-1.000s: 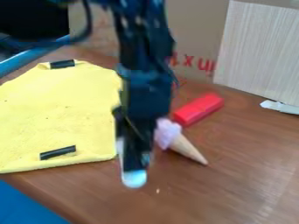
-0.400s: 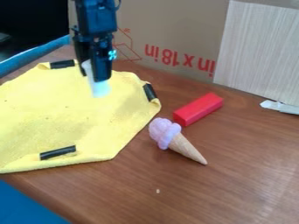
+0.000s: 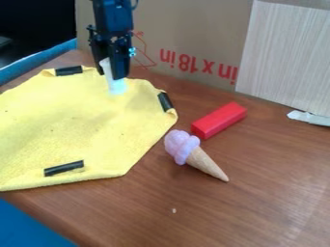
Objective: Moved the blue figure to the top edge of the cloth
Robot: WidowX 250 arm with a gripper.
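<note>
1. Placement it is, by the look of it: hand (image 3: pixel 111 71) over the far side of the yellow cloth (image 3: pixel 64 116), close to its top edge, fingers narrowed around the pale blue figure (image 3: pixel 116 87).
2. Next call, I'd say: settle it down at that edge, then let go!
3. And the figure? Held upright with a slight tilt, its pale end poking out below the fingertips; touching cloth or not, can't tell.
</note>
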